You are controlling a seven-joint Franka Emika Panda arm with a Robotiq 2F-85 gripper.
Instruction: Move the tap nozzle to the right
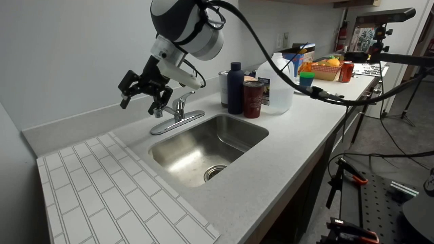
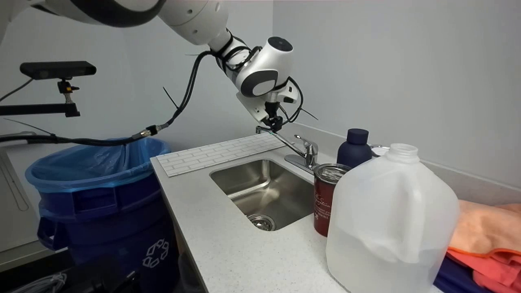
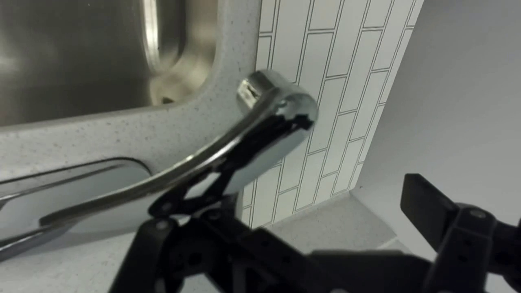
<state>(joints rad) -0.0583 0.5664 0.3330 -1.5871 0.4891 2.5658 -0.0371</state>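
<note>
Tool (image 1: 138, 106), spread wide, stands just beside the tap nozzle (image 3: 191, 174), contact unconfirmed; approach appears complete, next calling for a rightward push over the sink (image 1: 193, 161).

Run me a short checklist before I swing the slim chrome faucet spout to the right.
1. Black two-finger gripper open: ok; its fingers stand apart.
2. Slim, shiny chrome spout gripped: not ok; the fingers do not clasp it.
3. Finger touching the spout: cannot tell; one overlaps it in the wrist view, but contact is unclear.
4. Spout's end over the brushed-steel basin: not ok; it sits beside the basin, toward the white brick-patterned board.
5. Short chrome lever handle clear of the gripper: ok; a gap shows in an exterior view.
6. Red cylindrical tumbler clear of the spout: ok; they stand apart.
</note>
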